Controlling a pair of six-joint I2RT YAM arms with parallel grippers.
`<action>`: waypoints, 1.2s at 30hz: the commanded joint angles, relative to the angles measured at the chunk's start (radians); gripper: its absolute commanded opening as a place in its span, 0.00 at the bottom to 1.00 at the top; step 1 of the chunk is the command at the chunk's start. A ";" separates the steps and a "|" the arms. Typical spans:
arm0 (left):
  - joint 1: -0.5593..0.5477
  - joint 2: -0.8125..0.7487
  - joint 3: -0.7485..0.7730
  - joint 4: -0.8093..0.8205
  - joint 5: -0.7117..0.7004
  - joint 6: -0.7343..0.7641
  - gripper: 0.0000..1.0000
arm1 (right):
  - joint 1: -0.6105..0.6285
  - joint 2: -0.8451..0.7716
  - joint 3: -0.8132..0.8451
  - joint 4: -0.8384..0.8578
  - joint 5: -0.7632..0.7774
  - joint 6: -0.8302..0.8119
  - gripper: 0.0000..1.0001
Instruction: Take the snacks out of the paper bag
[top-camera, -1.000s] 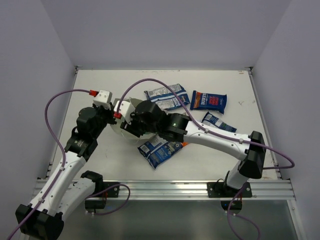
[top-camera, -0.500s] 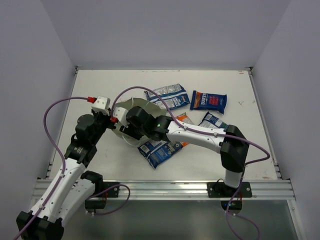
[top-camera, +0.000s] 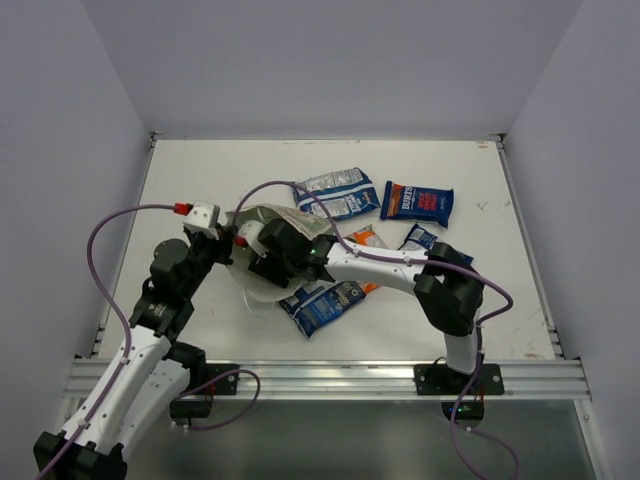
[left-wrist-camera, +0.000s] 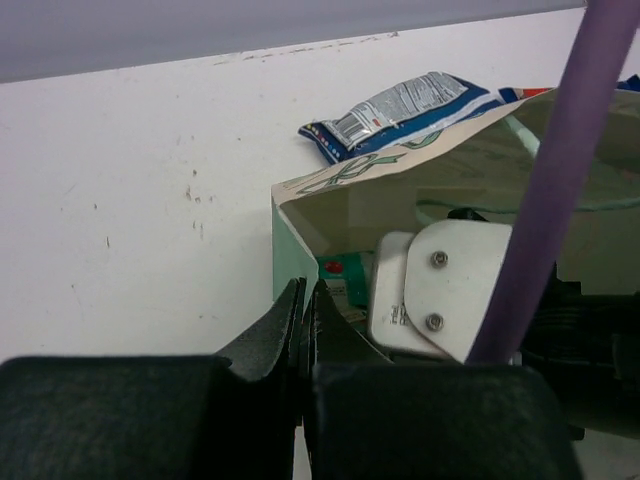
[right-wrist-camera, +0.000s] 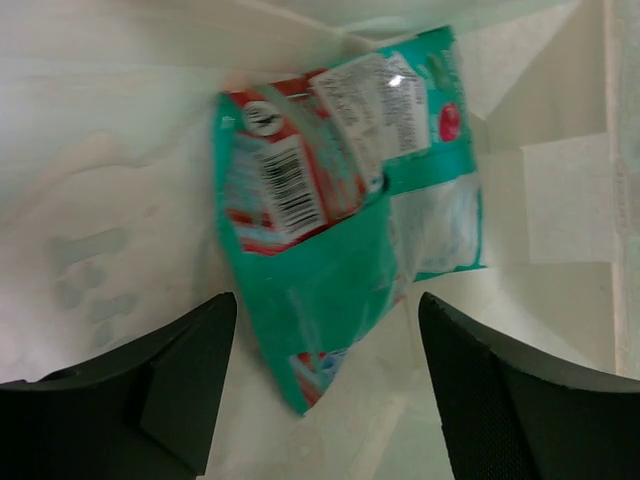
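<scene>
My right gripper (right-wrist-camera: 322, 315) is deep inside the paper bag (right-wrist-camera: 90, 180), with its fingers spread wide and holding nothing. The teal-green packet (right-wrist-camera: 340, 200) lies just ahead between them, flat on the pale, creased paper. I judge this is the last snack to take out. Next I must advance a little and close on its crinkled foil edge. My left gripper (left-wrist-camera: 303, 300) is clenched at the bag's mouth, probably pinching the thin rim. Beyond the bag, glossy blue packets (top-camera: 335, 192) and an orange packet (top-camera: 365, 238) lie on the table (top-camera: 200, 170).
</scene>
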 joint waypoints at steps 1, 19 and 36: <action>0.000 -0.018 0.001 0.060 -0.003 -0.030 0.00 | -0.041 0.004 -0.013 0.041 -0.012 0.037 0.77; -0.002 -0.013 0.016 0.042 0.100 -0.139 0.00 | -0.096 0.092 -0.019 0.251 -0.132 0.000 0.77; -0.002 0.005 0.045 0.002 0.143 -0.173 0.00 | -0.112 0.218 0.063 0.296 -0.132 0.028 0.29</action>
